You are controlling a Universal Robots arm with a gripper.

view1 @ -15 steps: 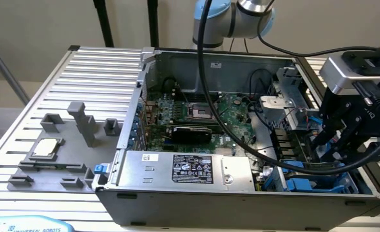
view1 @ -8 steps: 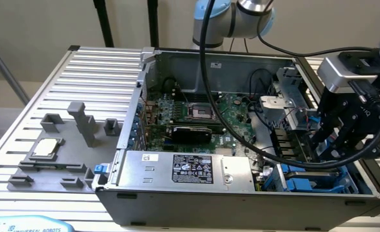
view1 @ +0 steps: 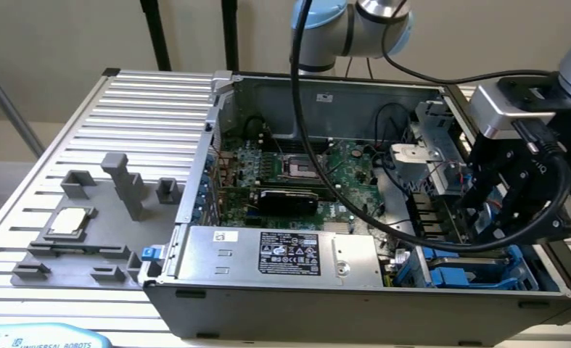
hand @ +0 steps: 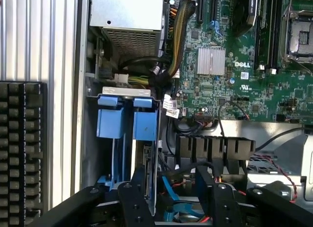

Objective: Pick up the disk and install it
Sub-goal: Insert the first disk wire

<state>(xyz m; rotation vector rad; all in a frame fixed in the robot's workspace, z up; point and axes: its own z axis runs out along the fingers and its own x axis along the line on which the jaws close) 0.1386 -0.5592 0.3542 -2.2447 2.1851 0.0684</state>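
My gripper (view1: 493, 217) hangs inside the open computer case (view1: 363, 297), over the drive bay at the exterior view's right. In the wrist view its two black fingers (hand: 139, 192) stand apart, and blue cables lie low between them. The gripper holds no disk. Beside it, two blue carriers (hand: 127, 123) stand seated in the bay. The same blue carriers (view1: 459, 277) sit below the gripper in the exterior view.
A grey power supply (view1: 276, 254) with a black-and-white sticker fills the case's front. The motherboard (view1: 295, 174) lies behind it, with black cables (view1: 363, 210) looping across. At the exterior view's left, a grey fixture (view1: 120, 210) holds a small silver chip (view1: 72, 221).
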